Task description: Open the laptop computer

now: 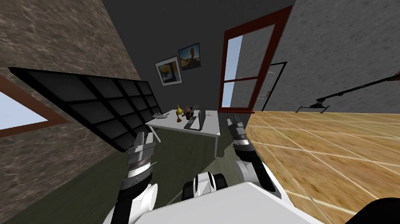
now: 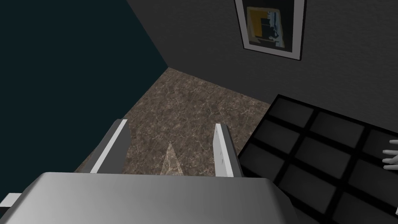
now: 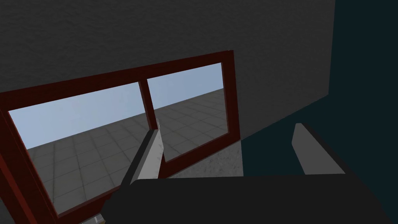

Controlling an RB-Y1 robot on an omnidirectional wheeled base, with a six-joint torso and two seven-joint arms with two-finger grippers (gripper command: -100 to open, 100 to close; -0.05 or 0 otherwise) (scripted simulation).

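A dark grey laptop (image 1: 194, 121) sits on a white table (image 1: 212, 125) against the far wall, well ahead of both arms. Its lid looks raised off the base, but it is too small to judge by how much. My left gripper (image 1: 144, 133) is held up short of the table's left end; in the left wrist view the left gripper (image 2: 171, 149) is open, with nothing between its fingers. My right gripper (image 1: 233, 122) hangs off the table's right side, and in the right wrist view the right gripper (image 3: 229, 151) is open and holds nothing.
A black grid shelf (image 1: 96, 105) lines the left wall close to my left arm. On the table beside the laptop stand a yellow and brown ornament (image 1: 179, 113) and a white object (image 1: 160, 116). A red-framed window (image 1: 245, 66) is behind it; wood flooring (image 1: 361, 147) spreads right.
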